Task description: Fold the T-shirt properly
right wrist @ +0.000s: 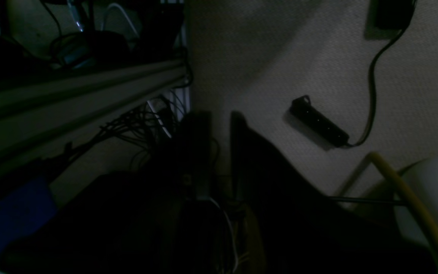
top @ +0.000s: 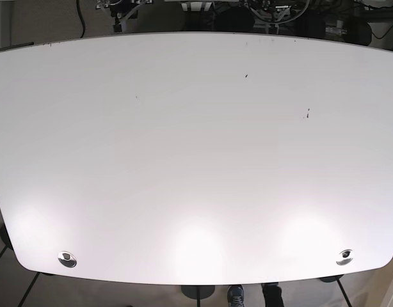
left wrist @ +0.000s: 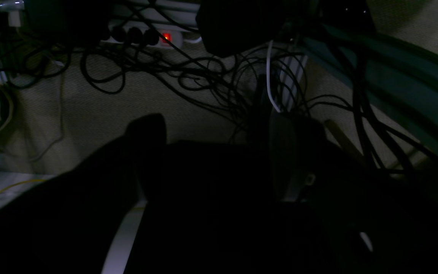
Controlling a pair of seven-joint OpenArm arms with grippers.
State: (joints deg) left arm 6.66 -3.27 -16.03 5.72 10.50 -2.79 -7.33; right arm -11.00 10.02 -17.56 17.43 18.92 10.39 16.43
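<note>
The white bench (top: 196, 160) shows only two round metal caps near its front edge. No T-shirt shows in any view. Both wrist views look down at a dim carpet with cables (left wrist: 203, 76) and a power strip (right wrist: 318, 121). Each tool is too dark to tell open from closed.

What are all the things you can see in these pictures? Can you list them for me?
table: one, white, fills base view
metal caps: two, silver, near corners of table
shoes: dark, below table's near edge
power strip: one, white, red light, on carpet
black power strip: one, on carpet
cables: many, black, tangled on carpet
T-shirt: none visible
left gripper: dark, blurred
right gripper: dark, blurred
</note>
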